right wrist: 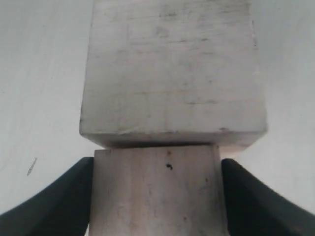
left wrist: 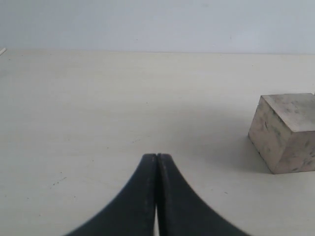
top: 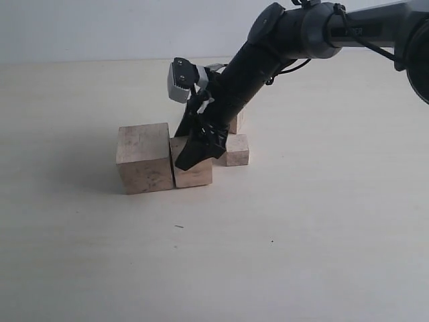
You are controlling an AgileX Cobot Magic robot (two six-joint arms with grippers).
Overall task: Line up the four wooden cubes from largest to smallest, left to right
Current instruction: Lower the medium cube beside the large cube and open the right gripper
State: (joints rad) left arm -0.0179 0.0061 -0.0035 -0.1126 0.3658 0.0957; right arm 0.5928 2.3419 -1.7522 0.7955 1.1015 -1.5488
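The largest wooden cube stands on the table at the left of the group. Touching its right side is the second-largest cube, and my right gripper is shut on it from above. In the right wrist view the black fingers press both sides of that cube, with the largest cube just beyond it. A smaller cube sits to the right. Another small cube is half hidden behind the arm. My left gripper is shut and empty, with one cube off to its side.
The pale table stretches wide in front of and to the right of the cubes. The right arm slants down from the upper right over the two smaller cubes. The left arm is out of the exterior view.
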